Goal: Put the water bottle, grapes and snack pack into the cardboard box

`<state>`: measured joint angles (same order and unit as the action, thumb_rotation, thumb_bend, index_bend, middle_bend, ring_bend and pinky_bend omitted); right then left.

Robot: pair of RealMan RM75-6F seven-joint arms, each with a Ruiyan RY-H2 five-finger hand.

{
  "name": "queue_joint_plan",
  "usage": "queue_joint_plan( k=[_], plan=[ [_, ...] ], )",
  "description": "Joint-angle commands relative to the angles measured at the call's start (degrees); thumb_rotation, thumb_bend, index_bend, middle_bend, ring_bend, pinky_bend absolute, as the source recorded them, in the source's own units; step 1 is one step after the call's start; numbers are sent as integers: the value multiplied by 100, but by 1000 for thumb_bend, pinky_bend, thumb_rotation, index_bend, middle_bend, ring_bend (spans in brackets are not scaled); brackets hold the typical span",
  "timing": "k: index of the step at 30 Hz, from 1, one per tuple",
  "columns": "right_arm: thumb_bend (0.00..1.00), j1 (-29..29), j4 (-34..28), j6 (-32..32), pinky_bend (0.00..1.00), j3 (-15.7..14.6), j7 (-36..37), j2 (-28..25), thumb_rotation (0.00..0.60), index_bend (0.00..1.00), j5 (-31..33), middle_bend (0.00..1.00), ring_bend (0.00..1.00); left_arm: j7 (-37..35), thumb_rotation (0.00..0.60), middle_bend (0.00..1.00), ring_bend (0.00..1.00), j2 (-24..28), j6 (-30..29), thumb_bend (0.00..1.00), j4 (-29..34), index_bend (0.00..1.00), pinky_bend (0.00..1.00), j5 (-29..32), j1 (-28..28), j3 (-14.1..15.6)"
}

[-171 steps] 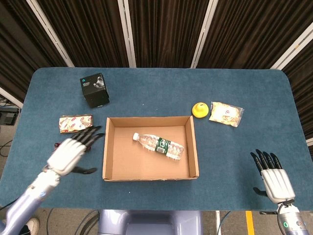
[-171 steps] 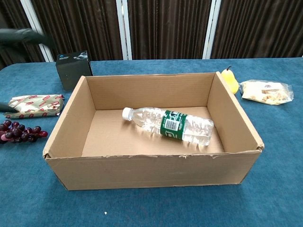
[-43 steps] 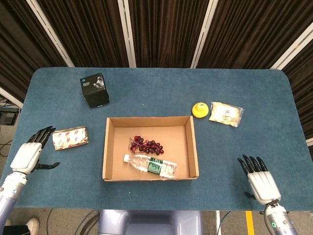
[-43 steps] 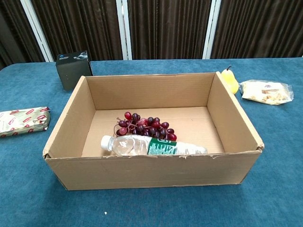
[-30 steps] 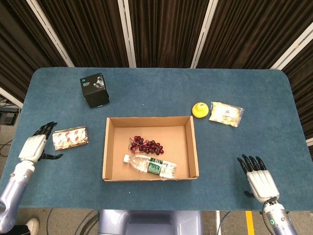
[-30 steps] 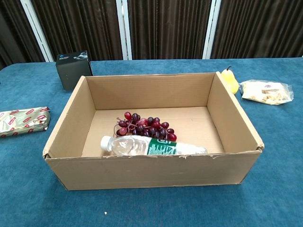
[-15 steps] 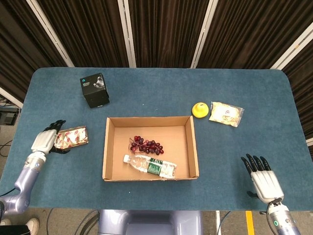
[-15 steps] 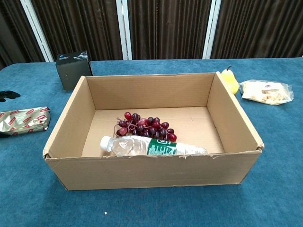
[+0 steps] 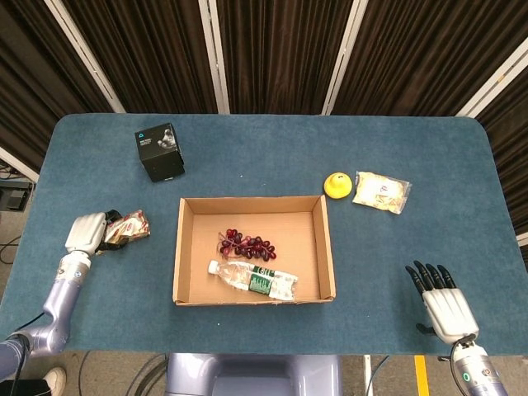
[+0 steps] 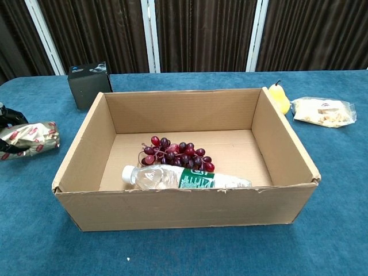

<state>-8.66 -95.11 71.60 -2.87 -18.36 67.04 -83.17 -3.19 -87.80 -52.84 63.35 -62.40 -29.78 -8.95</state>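
Observation:
The cardboard box [image 9: 177, 247] [image 10: 86, 144] stands open in the middle of the table. Inside it lie the dark red grapes [image 9: 247, 244] [image 10: 176, 152] and the water bottle [image 9: 252, 279] [image 10: 184, 177] with a green label, on its side near the front wall. Left of the box, my left hand [image 9: 88, 233] [image 10: 8, 118] grips the gold-and-red snack pack [image 9: 129, 227] [image 10: 31, 138], which looks crumpled and tilted in its fingers. My right hand [image 9: 445, 304] hovers open near the table's front right corner, holding nothing.
A black cube-shaped box [image 9: 159, 151] [image 10: 88, 84] sits at the back left. A yellow pear [image 9: 337, 184] [image 10: 279, 97] and a clear bag of pale snacks [image 9: 380, 191] [image 10: 321, 111] lie right of the cardboard box.
My left hand has closed round the snack pack's left end, and the pack now looks crumpled and tilted. My right hand has barely moved.

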Motion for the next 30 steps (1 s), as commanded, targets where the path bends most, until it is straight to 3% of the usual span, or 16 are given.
queue_joint_plan(
  k=[1, 8, 15, 20, 27, 29, 30],
  plan=[
    [0, 9, -1, 24, 0, -13, 33, -13, 600, 0, -36, 0, 0, -13, 600, 574, 542, 61, -600, 550, 315, 787, 539, -189, 217, -110],
    [0, 28, -52, 73, 0, -45, 118, -69, 600, 0, -132, 0, 0, -466, 600, 583, 547, 1258, -2074, 550, 1958, 795, 540, -931, 848, -254],
    [0, 26, -90, 90, 0, -81, 221, -129, 600, 0, -244, 0, 0, -372, 600, 587, 547, 2252, -2408, 530, 3731, 797, 536, -1350, 836, -580],
    [1, 59, -121, 208, 0, -113, 374, -208, 600, 0, -407, 0, 0, 157, 600, 592, 547, 1968, -1885, 499, 4214, 797, 530, -1287, 207, -811],
    [0, 113, -122, 362, 0, -114, 603, -326, 600, 0, -520, 0, 0, 1253, 600, 565, 521, 810, -1005, 401, 3873, 765, 512, -728, -777, -817],
    [1, 118, -103, 374, 0, -108, 667, -350, 600, 0, -525, 0, 0, 1544, 600, 524, 490, 471, -844, 323, 3699, 683, 507, -543, -999, -787],
    [1, 127, -88, 388, 0, -109, 699, -362, 600, 0, -529, 0, 0, 1653, 600, 464, 439, 327, -745, 263, 3624, 570, 490, -468, -1094, -746]
  ],
)
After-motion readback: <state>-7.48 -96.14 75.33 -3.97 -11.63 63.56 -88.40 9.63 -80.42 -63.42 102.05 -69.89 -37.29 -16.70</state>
